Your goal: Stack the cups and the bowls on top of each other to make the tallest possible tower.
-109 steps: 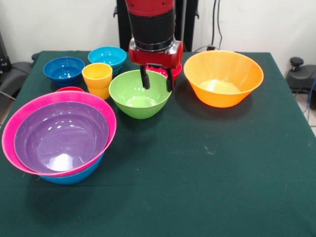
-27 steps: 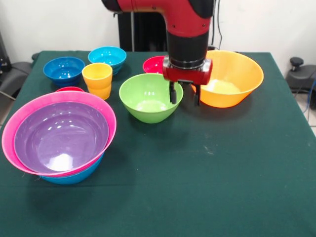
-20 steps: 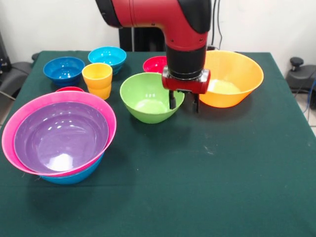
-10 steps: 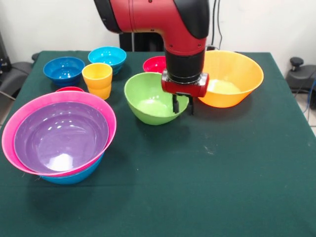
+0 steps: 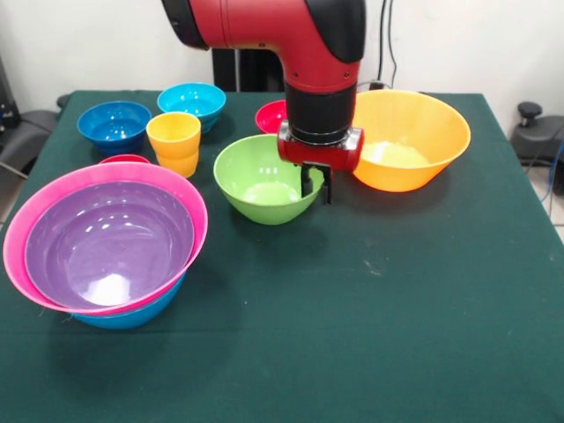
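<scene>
Front view: nearest, the tower (image 5: 106, 247) of purple in pink in blue bowls sits on the worktop (image 5: 379, 317). Behind it, the gripper (image 5: 315, 187) has its jaws pinched across the green bowl (image 5: 264, 179) rim, on the side toward the orange bowl (image 5: 410, 137). A good lift would keep the bowl level, clear the yellow cup (image 5: 174, 141), then centre it over the tower.

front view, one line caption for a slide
Claw shut on the green bowl's rim, beside the orange bowl.
</scene>
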Action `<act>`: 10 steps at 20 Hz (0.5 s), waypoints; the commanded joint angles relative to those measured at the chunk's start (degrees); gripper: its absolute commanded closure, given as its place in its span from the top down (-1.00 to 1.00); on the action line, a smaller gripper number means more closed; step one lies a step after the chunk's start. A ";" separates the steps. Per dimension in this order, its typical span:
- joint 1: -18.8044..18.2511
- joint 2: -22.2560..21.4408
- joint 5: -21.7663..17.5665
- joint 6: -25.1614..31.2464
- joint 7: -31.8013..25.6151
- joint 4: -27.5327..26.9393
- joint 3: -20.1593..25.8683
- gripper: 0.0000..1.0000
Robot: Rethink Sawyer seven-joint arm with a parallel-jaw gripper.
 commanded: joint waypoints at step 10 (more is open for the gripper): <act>3.79 -15.87 5.51 20.92 4.38 -3.21 1.47 -1.00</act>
